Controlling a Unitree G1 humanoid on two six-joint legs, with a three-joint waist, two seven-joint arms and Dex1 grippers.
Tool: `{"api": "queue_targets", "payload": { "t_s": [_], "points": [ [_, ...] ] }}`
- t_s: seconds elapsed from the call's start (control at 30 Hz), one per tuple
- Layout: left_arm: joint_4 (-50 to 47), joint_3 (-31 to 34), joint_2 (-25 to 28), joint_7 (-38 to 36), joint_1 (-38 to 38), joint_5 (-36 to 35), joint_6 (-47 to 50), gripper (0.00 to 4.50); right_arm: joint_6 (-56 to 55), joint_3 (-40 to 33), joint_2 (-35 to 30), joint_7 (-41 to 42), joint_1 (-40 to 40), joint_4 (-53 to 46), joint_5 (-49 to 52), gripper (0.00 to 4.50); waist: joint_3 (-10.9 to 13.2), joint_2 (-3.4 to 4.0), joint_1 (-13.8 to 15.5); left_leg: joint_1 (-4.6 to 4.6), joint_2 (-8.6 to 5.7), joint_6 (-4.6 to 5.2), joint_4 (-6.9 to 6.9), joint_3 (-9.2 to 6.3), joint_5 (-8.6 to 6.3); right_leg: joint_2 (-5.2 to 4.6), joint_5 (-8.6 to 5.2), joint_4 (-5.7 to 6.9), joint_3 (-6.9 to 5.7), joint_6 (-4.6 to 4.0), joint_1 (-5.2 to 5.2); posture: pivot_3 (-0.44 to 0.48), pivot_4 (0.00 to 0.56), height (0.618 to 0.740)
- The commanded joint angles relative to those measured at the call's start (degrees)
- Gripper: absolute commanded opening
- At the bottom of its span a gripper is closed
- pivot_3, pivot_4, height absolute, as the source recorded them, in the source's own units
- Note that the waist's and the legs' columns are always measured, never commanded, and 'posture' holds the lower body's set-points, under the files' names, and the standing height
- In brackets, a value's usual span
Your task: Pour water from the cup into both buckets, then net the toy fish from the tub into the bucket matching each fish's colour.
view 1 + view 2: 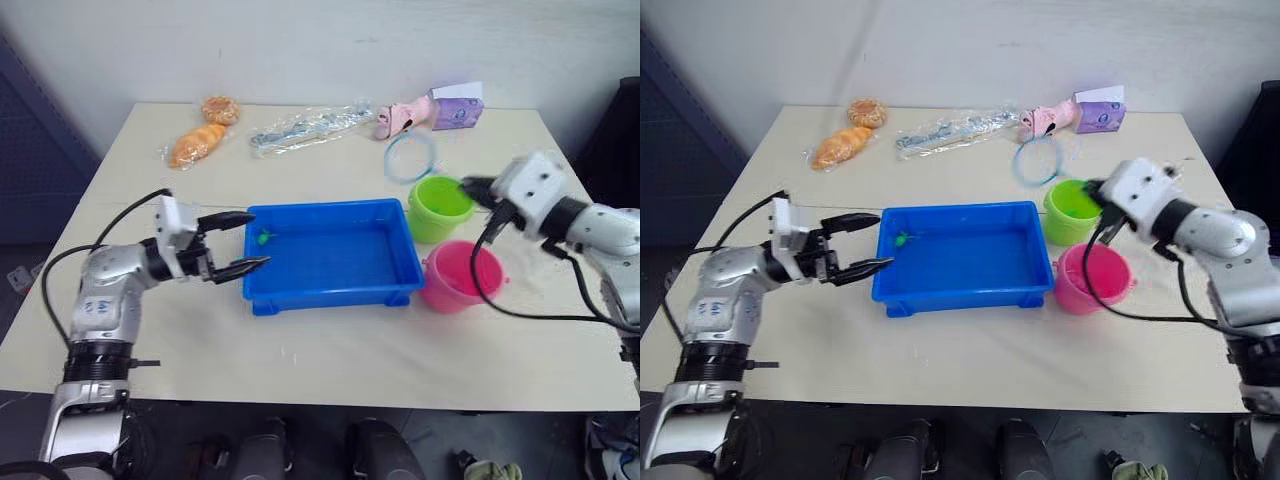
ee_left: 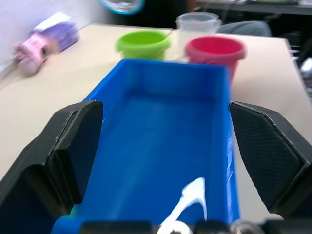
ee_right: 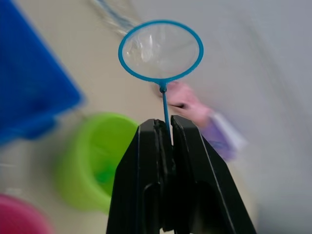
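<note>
Even, soft indoor light; faint shadows; wrist views blurred beyond the fingers (image 3: 146,185).

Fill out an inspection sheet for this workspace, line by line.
Surface: beige table.
Job's things: blue tub holding a green toy fish; green bucket and pink bucket beside it; clear cup to their right.
Clutter: wrapped pastries, plastic packet, pink toy, purple box.
Hands: left hand open at the tub's end; right hand shut on the net.
Cables: black cables along both arms.
Surroundings: pale wall.
</note>
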Motion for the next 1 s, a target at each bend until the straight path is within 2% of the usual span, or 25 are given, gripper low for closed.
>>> {"api": "queue_targets", "payload": {
  "t_s": [0.03, 0.27, 0.6, 1.0],
  "points": [
    [2.94, 3.25, 4.04, -0.6, 0.91, 0.35, -1.5, 4.43, 14.15, 4.49, 2.52, 3.93, -1.46, -9.37, 4.15, 0.0, 0.0, -0.01, 0.07, 0.01, -0.03, 0.05, 0.02, -0.01, -0.03, -0.04, 0.0, 0.0, 0.0, 0.0, 0.03, 0.0, 0.15, 0.74],
    [3.13, 6.05, 8.9, -1.76, 3.24, -1.17, 0.92, 4.43, 20.82, 15.16, 10.53, 4.18, -7.6, -5.21, -2.72, 0.0, 0.0, -0.02, -0.09, -0.02, -0.13, 0.15, 0.03, -0.01, -0.09, -0.14, 0.0, -0.04, 0.01, 0.0, -0.03, 0.0, 0.15, 0.74],
    [0.8, 6.5, 9.52, -0.31, 3.68, -1.17, 2.29, 4.43, 21.96, 26.02, 23.17, 5.33, -17.98, 10.85, -11.82, 0.0, -0.01, -0.03, -0.27, -0.03, -0.12, 0.1, -0.02, 0.05, -0.07, -0.13, 0.0, 0.07, 0.03, 0.0, -0.15, 0.0, 0.15, 0.74],
    [-0.29, 5.91, 8.99, 1.5, 4.97, -0.04, 2.24, 4.43, 18.58, 25.91, 36.6, 3.86, -22.68, 24.81, -17.06, 0.0, -0.03, -0.07, -0.59, -0.03, -0.12, 0.07, -0.02, 0.13, -0.07, -0.15, 0.01, 0.43, -0.04, -0.01, -0.25, 0.0, 0.15, 0.74]
  ]
}}
